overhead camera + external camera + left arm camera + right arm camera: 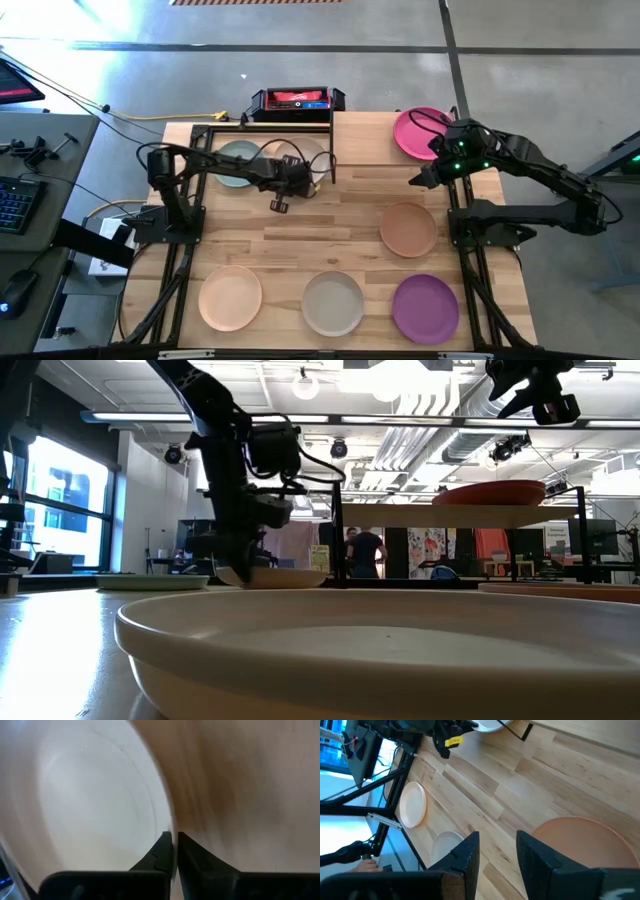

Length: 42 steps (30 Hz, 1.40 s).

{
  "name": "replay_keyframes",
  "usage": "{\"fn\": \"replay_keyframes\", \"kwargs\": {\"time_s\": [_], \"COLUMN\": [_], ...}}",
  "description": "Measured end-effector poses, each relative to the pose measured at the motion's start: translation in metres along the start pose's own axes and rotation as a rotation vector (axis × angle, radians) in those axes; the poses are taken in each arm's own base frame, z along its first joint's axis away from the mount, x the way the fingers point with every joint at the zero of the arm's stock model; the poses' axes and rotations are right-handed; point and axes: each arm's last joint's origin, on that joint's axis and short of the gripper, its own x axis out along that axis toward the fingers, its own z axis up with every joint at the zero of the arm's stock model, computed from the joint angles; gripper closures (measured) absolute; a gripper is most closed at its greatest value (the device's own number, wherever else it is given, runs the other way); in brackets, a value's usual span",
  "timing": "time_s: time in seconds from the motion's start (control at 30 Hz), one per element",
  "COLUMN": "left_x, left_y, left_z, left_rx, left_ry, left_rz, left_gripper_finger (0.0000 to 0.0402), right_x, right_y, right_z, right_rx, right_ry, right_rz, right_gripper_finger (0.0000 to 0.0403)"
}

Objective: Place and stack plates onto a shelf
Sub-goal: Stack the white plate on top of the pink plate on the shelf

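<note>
— Where's the left gripper (300,178) right now?

— Down at the back of the table, by the shelf (270,128). Its fingers (162,851) are pinched almost shut on the rim of the cream plate (85,800), only a sliver of gap between them. From table height that plate (285,577) sits low, at or just above the wood; I can't tell if it touches.

— And the teal plate?

— The teal plate (235,163) lies just beside the cream one, on its left from above, inside the black frame.

— What about the other arm?

— The right gripper (428,172) hangs high over the right side, between the magenta plate (418,132) at the back corner and the tan plate (408,229). Its fingers (465,855) stand apart with nothing between them.

— The rest of the plates?

— Along the front edge: the peach plate (230,297), the pale grey plate (333,302) and the purple plate (425,307), well apart in a row. The magenta plate (492,492) rests up on the raised board, seen from table level.

— Anyone around?

— A person (367,550) stands far back in the room.
</note>
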Motion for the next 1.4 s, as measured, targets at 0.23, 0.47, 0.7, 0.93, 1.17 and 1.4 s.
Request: {"fn": "replay_keyframes", "kwargs": {"time_s": [0.23, 0.47, 0.7, 0.93, 1.17, 1.4], "left_x": [-0.027, -0.072, -0.124, -0.165, -0.182, -0.188], "left_y": [-0.008, -0.015, -0.030, -0.049, -0.066, -0.088], "left_z": [-0.004, -0.007, -0.012, -0.016, -0.017, -0.017], "left_rx": [0.008, -0.019, 0.025, 0.103, 0.213, 0.339], "left_ry": [0.035, -0.035, -0.195, -0.363, -0.431, -0.461], "left_rz": [0.037, 0.102, 0.142, 0.172, 0.175, 0.073], "left_gripper_finger": [0.0399, 0.0400, 0.0400, 0.0400, 0.0400, 0.0400], "right_x": [0.000, 0.004, 0.022, 0.049, 0.082, 0.109], "right_y": [0.001, 0.005, 0.018, 0.035, 0.054, 0.071], "right_z": [0.002, 0.004, 0.009, 0.009, 0.004, -0.003], "right_rx": [0.018, 0.006, -0.027, -0.092, -0.057, 0.024], "right_ry": [-0.014, -0.013, 0.022, 0.072, 0.104, 0.106], "right_rz": [0.016, 0.031, 0.069, 0.111, 0.101, 0.127], "right_gripper_finger": [0.0295, 0.0295, 0.0295, 0.0295, 0.0295, 0.0295]}}
